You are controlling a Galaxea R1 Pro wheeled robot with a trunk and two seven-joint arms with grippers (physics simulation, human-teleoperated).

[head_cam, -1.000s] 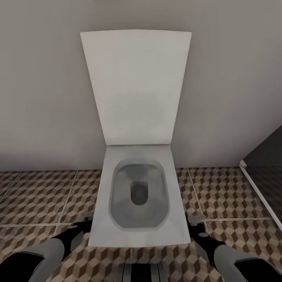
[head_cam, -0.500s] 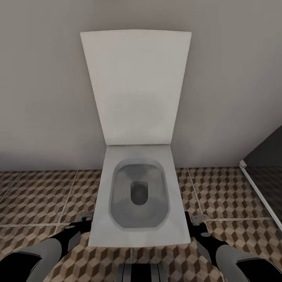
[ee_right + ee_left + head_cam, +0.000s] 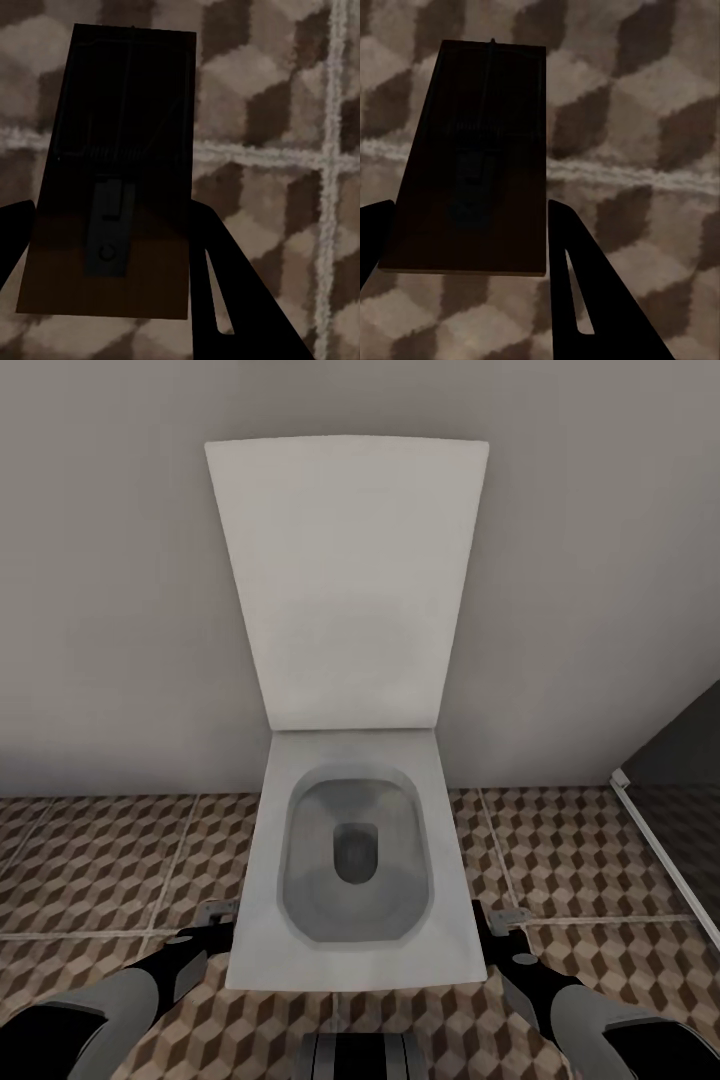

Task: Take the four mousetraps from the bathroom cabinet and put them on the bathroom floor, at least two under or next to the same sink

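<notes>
Two mousetraps are in play right now, one per hand; the left hand [image 3: 465, 225] has its dark fingers either side of a flat dark-brown mousetrap [image 3: 472, 157], pinching it by the edges, with the bathroom floor [image 3: 645, 112] and its cube pattern behind; the right hand [image 3: 105, 225] is doing the same thing, clamped on the other mousetrap [image 3: 116, 172], and you can make out the little metal catch plate and wire on that one; a grout cross sits on the tiles beyond it

From the head view the robot is parked facing a white toilet [image 3: 350, 860] with its lid [image 3: 345, 580] flipped up against the grey wall [image 3: 100, 560]; the left hand [image 3: 215, 913] pokes out by the toilet's left front corner and the right hand [image 3: 497, 916] by the right front corner, both low over the floor; the traps themselves are too small to pick out from up there; a dark panel with a pale strip along its bottom [image 3: 665, 840] runs along the far right side
</notes>
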